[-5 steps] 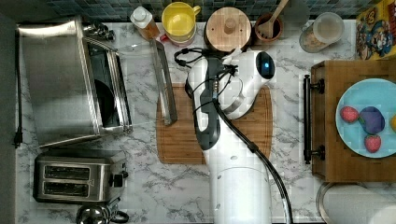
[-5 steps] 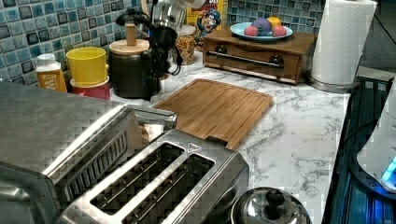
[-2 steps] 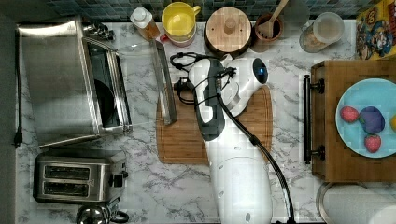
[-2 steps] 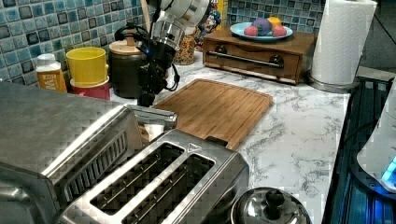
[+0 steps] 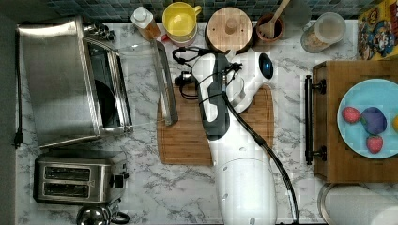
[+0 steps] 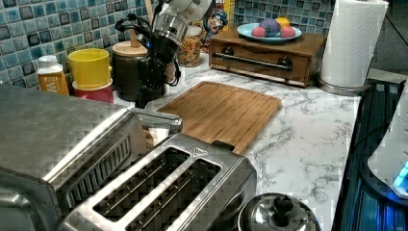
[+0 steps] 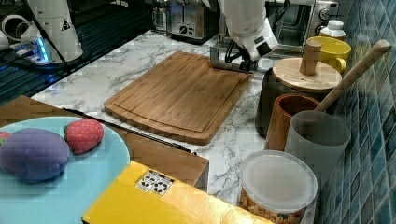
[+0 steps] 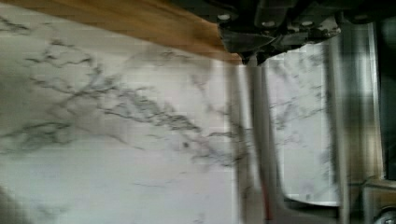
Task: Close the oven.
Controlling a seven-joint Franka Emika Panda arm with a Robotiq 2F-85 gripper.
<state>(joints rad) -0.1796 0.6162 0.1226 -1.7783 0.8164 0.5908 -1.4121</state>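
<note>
— Steel oven (image 5: 70, 79), where is it?
— Upper left of the top view, door dropped flat with its bar handle (image 5: 165, 82) over the left edge of the wooden cutting board (image 5: 187, 140); the toaster (image 5: 77, 180) sits below it in that frame.
— And your gripper (image 8: 252, 58)?
— I hang just beside the handle, above the board's upper left corner. My fingers look pressed together at the tips.

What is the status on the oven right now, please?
Pincer just above the door handle, touching not confirmed. Oven door down flat, fully open. Cutting board under the handle's edge; nothing blocking the door's swing.
</note>
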